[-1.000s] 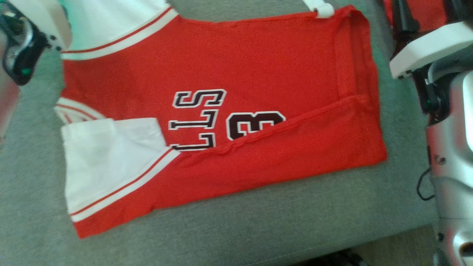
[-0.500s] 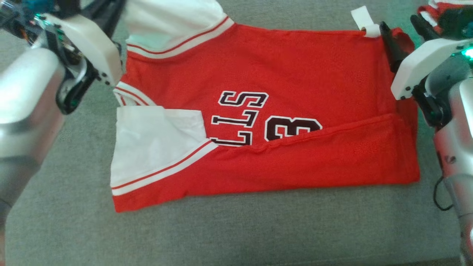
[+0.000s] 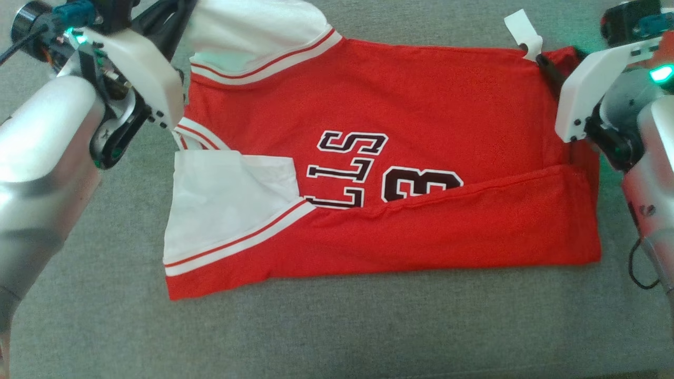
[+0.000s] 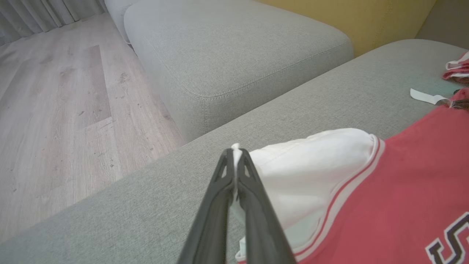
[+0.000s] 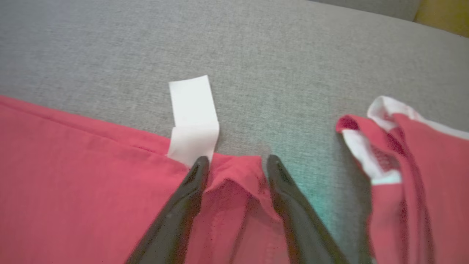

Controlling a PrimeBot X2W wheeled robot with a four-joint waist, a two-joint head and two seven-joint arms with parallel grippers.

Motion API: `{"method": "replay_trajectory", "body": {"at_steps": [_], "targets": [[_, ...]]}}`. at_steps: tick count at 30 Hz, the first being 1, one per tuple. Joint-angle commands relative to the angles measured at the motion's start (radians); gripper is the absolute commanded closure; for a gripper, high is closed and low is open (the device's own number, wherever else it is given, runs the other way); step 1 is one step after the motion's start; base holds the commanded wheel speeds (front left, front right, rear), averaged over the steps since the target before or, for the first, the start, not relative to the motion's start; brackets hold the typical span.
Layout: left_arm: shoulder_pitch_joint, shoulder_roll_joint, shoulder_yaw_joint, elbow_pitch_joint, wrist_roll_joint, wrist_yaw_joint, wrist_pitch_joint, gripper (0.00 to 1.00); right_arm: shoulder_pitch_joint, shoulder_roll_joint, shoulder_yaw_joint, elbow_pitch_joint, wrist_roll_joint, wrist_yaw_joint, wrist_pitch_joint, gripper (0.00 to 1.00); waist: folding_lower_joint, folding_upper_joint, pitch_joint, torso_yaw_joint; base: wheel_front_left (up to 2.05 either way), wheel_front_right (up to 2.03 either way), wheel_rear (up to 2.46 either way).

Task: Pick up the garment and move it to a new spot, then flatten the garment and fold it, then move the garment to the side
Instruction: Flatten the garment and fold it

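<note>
- Garment (image 3: 410, 105) lies spread mid-cushion on the grey sofa cushion (image 3: 368, 326), between your two arms; its near edge is folded up over the number.
- Your left gripper (image 4: 236, 152) is clenched on the white sleeve (image 4: 311, 172) at the far left corner; hold that pinch firm.
- Your right gripper (image 5: 234, 161) has its jaws apart, astride a raised ridge of red hem at the far right corner, just beside the white label (image 5: 194, 117); nothing is gripped there yet.
- Close on the ridge itself; take every layer and leave the label out.
- With both corners held, lift level and bring the far edge toward the near one; uneven height would likely skew the fold.
- Mind the other red cloth (image 5: 421, 165) lying apart to the right; do not snag it.
</note>
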Motion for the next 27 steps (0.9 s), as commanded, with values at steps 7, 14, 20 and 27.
{"method": "replay_trajectory", "body": {"at_steps": [7,14,20,27], "targets": [[-0.053,0.059,0.067,0.030,-0.001,0.027,-0.046,1.00,-0.063,-0.009,0.013,-0.060,0.104,-0.001,-0.077,1.00,0.0001,0.0000,0.018,-0.013,0.00,0.00,0.00],[-0.131,0.051,0.089,0.093,0.020,0.029,-0.100,1.00,-0.187,0.007,-0.005,-0.049,0.124,-0.001,-0.175,1.00,0.0001,0.0000,0.060,-0.015,0.00,0.00,0.00],[-0.235,0.015,0.100,0.193,0.056,0.023,-0.179,1.00,-0.321,0.038,-0.015,0.017,0.105,-0.001,-0.295,1.00,0.0001,0.0000,0.100,-0.014,0.00,0.00,0.00],[-0.317,-0.042,0.111,0.318,0.075,0.010,-0.282,1.00,-0.418,0.071,-0.021,0.118,0.099,-0.001,-0.431,1.00,0.0001,0.0000,0.110,-0.005,0.00,0.00,0.00]]}}
